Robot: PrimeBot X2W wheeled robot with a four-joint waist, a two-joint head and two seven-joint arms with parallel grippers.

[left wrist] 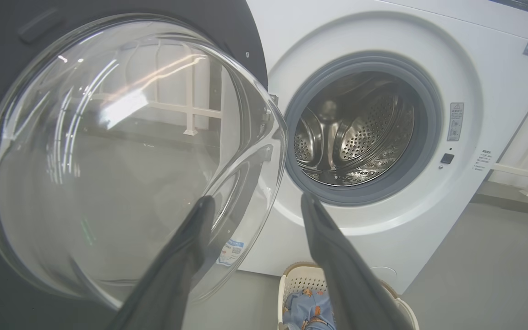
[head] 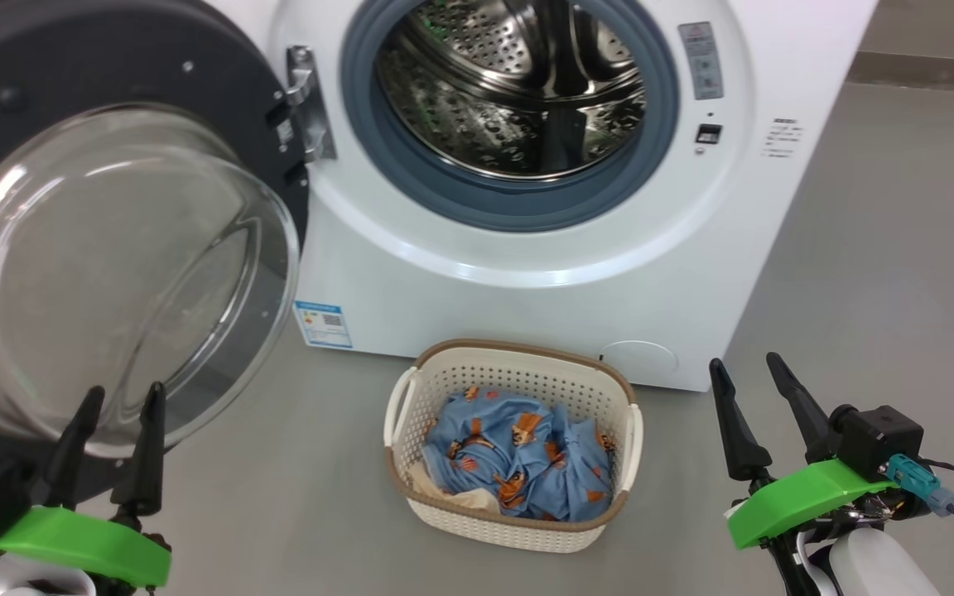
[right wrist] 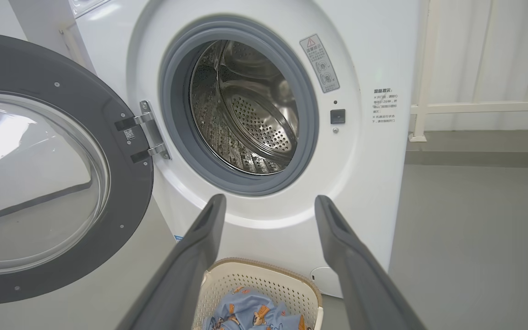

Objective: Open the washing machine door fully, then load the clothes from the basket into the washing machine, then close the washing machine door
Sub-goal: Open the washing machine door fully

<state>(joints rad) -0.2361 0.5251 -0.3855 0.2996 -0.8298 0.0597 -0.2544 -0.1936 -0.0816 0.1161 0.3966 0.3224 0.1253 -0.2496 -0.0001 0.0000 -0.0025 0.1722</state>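
Right, the washing machine door (head: 113,58) hangs wide on its hinge (head: 305,103) just ahead of my left tool (head: 126,387). That tool's two fingers stand well apart with nothing between them. My right tool (head: 744,359) is spread just as wide and is equally empty. The basket (head: 518,346) sits on the floor (head: 858,331) between the two tools and a little ahead of them, near the foot of the washing machine (head: 527,306), with the clothes (head: 518,451) heaped inside it.

I judge the door part done and loading to be the step in hand. To do it well I'd bring one tool down over the middle of the blue heap with its fingers wide and pinch a deep fold rather than a loose edge. I'd lift until the cloth clears the basket's rim, then carry it up and forward past the gasket (head: 477,211), well into the drum (head: 518,91), before letting go. The right tool has the cleaner path. The left one has the door's glass bowl (head: 113,273) close in front of it and could knock it.

Several things I can't make out:
- whether the door is at its hinge stop, since its far edge runs off the head view
- whether the left fingertips touch the glass
- how many garments are in the heap
- how much of the cream cloth (head: 460,497) is buried beneath the blue
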